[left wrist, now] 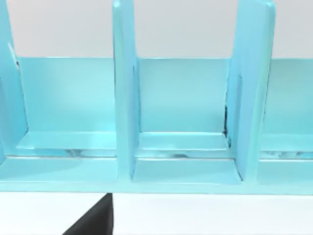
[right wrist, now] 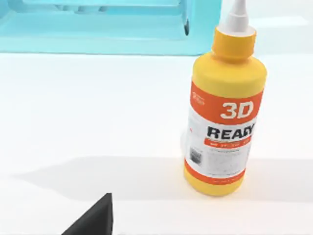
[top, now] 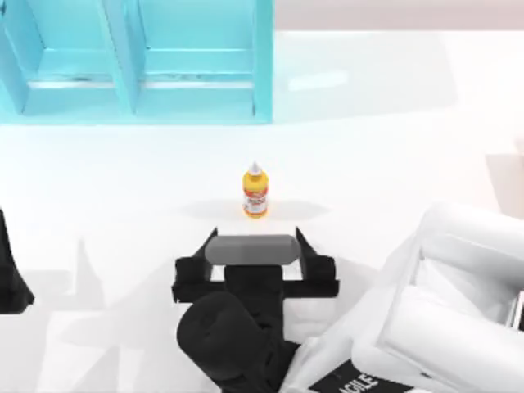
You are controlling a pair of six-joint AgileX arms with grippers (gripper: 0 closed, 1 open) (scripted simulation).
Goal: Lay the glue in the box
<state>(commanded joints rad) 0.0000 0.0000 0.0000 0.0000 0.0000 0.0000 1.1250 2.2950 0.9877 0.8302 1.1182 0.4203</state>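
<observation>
right gripper [top: 255, 237] jaws spread, just short of the upright glue [top: 255, 191]; box [top: 262, 74] beyond.

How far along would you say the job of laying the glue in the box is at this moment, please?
Nothing is placed yet: the glue bottle stands upright on the table, apart from the turquoise box. In hand: the right end effector sits open just short of the bottle. Left: grasping, carrying, laying it in a compartment. The left arm is parked at the table's left edge.
</observation>
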